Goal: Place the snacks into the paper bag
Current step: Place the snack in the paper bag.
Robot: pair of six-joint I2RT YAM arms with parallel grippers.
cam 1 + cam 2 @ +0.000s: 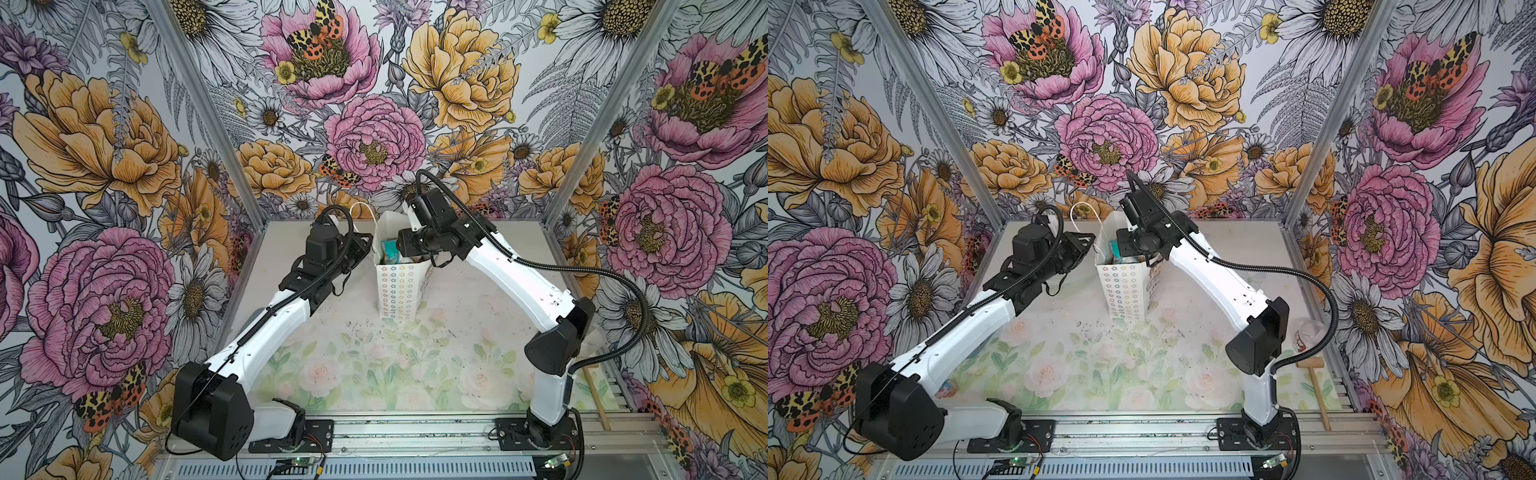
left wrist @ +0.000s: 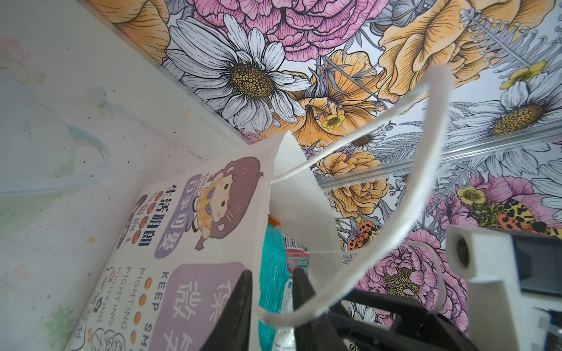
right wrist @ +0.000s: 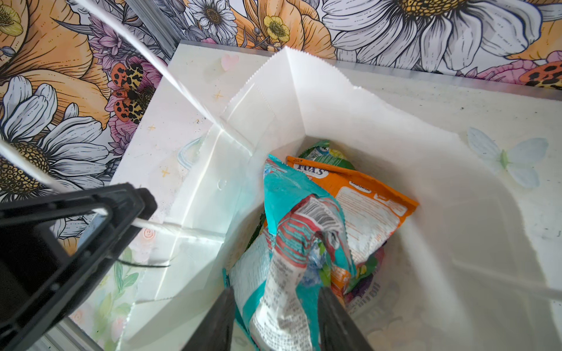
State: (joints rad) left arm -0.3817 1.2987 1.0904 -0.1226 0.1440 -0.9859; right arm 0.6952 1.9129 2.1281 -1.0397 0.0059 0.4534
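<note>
Paper bag [image 1: 399, 291] upright at 12 o'clock on the table [image 1: 415, 365], snacks [image 3: 374, 206] inside. Right gripper [image 3: 276, 293] over its mouth, jaws either side of the teal packet [image 3: 292, 197]; gripping or slack, cannot tell. Left gripper [image 2: 273, 270], at the bag's 9 o'clock, narrow, astride the rim, gap showing.

Risks: packet clings and rides out with the right claw; cord handle [image 2: 380, 121] snags the left claw, tipping the bag.

Hidden: bag floor, packet count, claw contact.

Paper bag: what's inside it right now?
A teal packet lies on top, an orange FOX'S packet beside it, a green packet farther back, a purple scrap lower down. Whatever lies beneath them in the paper bag is covered.
</note>
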